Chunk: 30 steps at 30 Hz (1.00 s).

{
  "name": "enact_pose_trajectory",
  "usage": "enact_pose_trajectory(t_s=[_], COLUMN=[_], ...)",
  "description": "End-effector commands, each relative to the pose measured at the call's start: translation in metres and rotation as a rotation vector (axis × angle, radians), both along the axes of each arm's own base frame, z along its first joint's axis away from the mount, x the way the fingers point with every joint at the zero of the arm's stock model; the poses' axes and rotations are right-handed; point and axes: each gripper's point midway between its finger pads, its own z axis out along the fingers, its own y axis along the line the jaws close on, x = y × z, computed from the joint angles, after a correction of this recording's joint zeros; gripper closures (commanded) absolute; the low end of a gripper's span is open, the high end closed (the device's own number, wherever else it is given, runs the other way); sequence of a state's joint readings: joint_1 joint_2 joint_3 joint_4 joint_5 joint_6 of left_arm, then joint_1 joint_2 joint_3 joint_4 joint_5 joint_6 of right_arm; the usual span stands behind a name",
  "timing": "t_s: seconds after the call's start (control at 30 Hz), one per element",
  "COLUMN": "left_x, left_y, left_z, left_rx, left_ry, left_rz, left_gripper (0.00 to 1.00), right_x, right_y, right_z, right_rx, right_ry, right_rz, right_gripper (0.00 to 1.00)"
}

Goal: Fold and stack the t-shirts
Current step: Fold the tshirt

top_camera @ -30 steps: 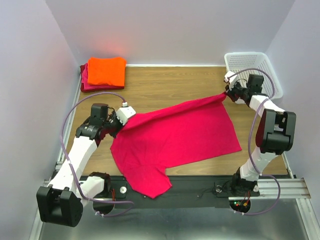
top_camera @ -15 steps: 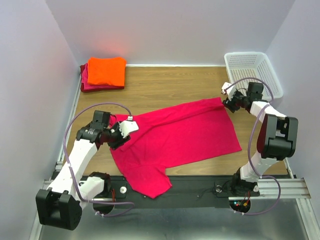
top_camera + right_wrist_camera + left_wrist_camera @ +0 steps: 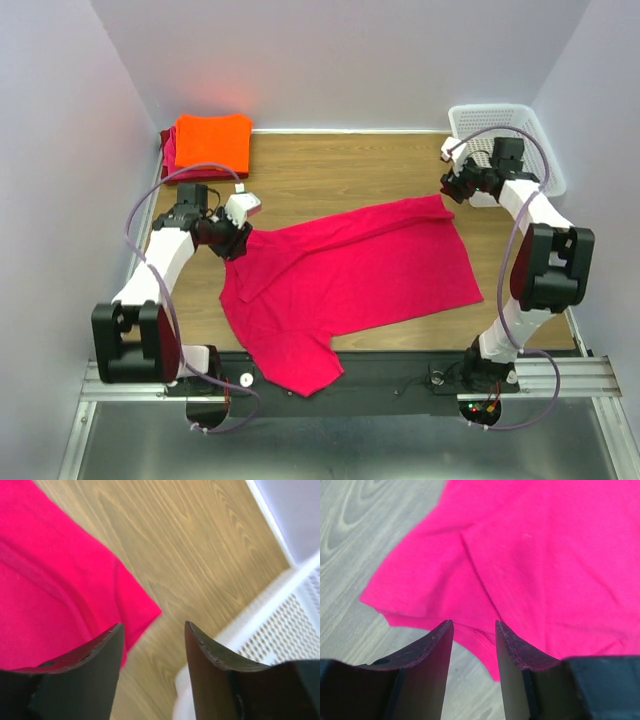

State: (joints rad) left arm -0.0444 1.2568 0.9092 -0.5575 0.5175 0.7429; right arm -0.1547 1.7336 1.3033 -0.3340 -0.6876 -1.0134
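Both claws have let go of the pink shirt (image 3: 350, 275). A second ago each one pinched a corner and the cloth hung stretched between them. Now the pink shirt lies spread out on the wooden table (image 3: 330, 165), in the middle, with one sleeve reaching over the near edge. It is not folded.

The left claw (image 3: 237, 237) is still on the left side. Its two fingers are apart with nothing between them. In its own camera the left claw (image 3: 472, 625) hangs just over the left edge of the pink shirt (image 3: 545, 555), where the cloth is doubled over a little.

The right claw (image 3: 452, 187) is still near the basket (image 3: 520, 118). Its fingers are apart too and hold nothing. In its own camera the right claw (image 3: 152, 627) is above bare wood, with the shirt's pointed corner (image 3: 145, 612) just to one side and the basket (image 3: 280, 625) on the other.

The white basket stands in the far right corner, and its holey bottom shows.

In the far left corner the orange shirt (image 3: 212, 140) lies folded on top of the red shirt (image 3: 172, 165).
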Motion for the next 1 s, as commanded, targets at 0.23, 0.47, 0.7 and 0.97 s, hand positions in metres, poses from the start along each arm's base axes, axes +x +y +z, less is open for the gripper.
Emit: enact_pose_trajectory(t_s=[0.23, 0.47, 0.7, 0.97], left_x=[0.042, 0.068, 0.086, 0.163], left_y=[-0.029, -0.008, 0.007, 0.02], left_z=[-0.003, -0.039, -0.079, -0.073], left_rx=[-0.166, -0.066, 0.037, 0.095], left_ry=[0.089, 0.129, 0.211, 0.161], left_rz=[-0.004, 0.124, 0.147, 0.174], left_gripper=[0.49, 0.55, 0.64, 0.69], right_x=[0.03, 0.018, -0.017, -0.03], right_y=[0.016, 0.01, -0.003, -0.003], right_z=[-0.07, -0.101, -0.139, -0.125], right_rx=[0.045, -0.016, -0.11, -0.103], right_ry=[0.259, 0.341, 0.465, 0.491], right_rz=[-0.139, -0.172, -0.205, -0.23], right_gripper=[0.5, 0.49, 0.49, 0.48])
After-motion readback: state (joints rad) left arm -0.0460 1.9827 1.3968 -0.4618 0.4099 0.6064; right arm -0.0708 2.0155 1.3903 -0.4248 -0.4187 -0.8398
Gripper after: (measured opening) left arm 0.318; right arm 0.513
